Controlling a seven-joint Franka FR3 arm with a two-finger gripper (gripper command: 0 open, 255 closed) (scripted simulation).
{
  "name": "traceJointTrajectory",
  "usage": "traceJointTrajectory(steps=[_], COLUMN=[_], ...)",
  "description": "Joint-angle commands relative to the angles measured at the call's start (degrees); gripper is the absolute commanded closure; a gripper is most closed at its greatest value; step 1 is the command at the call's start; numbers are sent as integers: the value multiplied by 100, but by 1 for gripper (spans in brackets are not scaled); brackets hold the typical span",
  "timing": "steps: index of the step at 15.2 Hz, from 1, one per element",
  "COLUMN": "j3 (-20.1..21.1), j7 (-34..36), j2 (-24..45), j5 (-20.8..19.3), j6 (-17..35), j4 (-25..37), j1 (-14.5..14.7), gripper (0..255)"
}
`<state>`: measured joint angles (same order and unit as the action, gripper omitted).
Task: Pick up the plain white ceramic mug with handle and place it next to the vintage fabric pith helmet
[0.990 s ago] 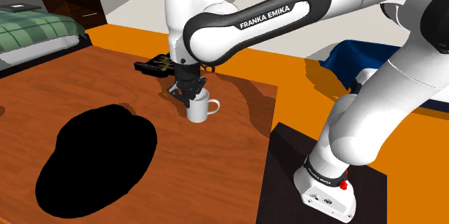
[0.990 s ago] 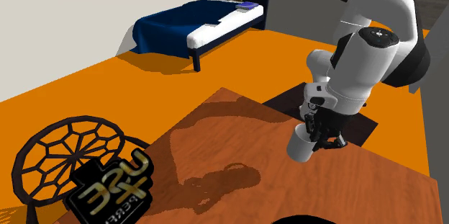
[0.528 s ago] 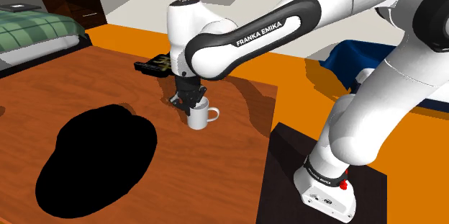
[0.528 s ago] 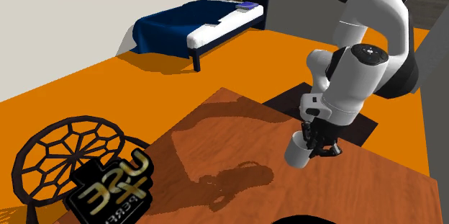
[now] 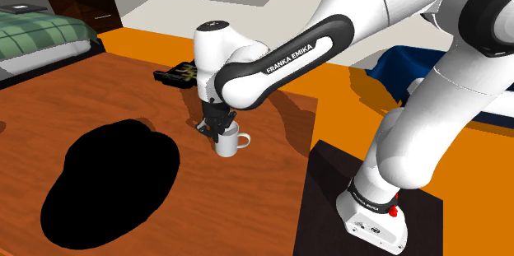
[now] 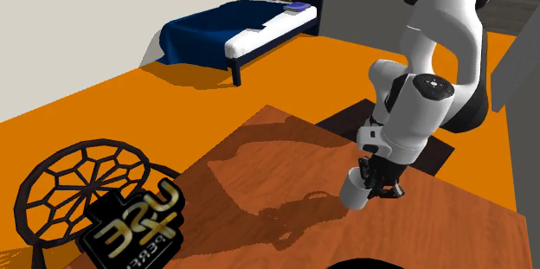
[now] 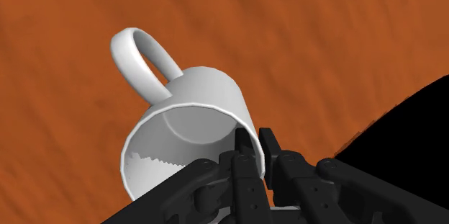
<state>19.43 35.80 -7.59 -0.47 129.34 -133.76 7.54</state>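
The plain white handled mug looks smooth and faintly glossy — like glazed ceramic. The reddish-brown table shows streaked wood grain; the flat black helmet shape is textureless.

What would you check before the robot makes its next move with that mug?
1. Hand has the mug: ok. The fingers clasp its rim, one inside, one outside.
2. Mug upright: ok. The shoulder view shows the opening up and the handle to the side.
3. Mug close to the helmet: ok. It sits beside the black shape and does not touch it.
4. Mug resting on the table: cannot tell. It is low, but contact is unclear.
5. Safe to let go: cannot tell, because item 4 is unsettled.
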Motion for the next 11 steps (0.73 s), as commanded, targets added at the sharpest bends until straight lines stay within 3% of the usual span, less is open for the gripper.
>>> traceJointTrajectory(steps=[1, 10, 11], j3=[9, 16, 16], j7=[29, 58, 58], j2=[79, 149, 149], j5=[-35, -67, -67], j6=[151, 273, 273], j4=[-73, -129, -129], j1=[-5, -8, -8], gripper=[255, 255, 0])
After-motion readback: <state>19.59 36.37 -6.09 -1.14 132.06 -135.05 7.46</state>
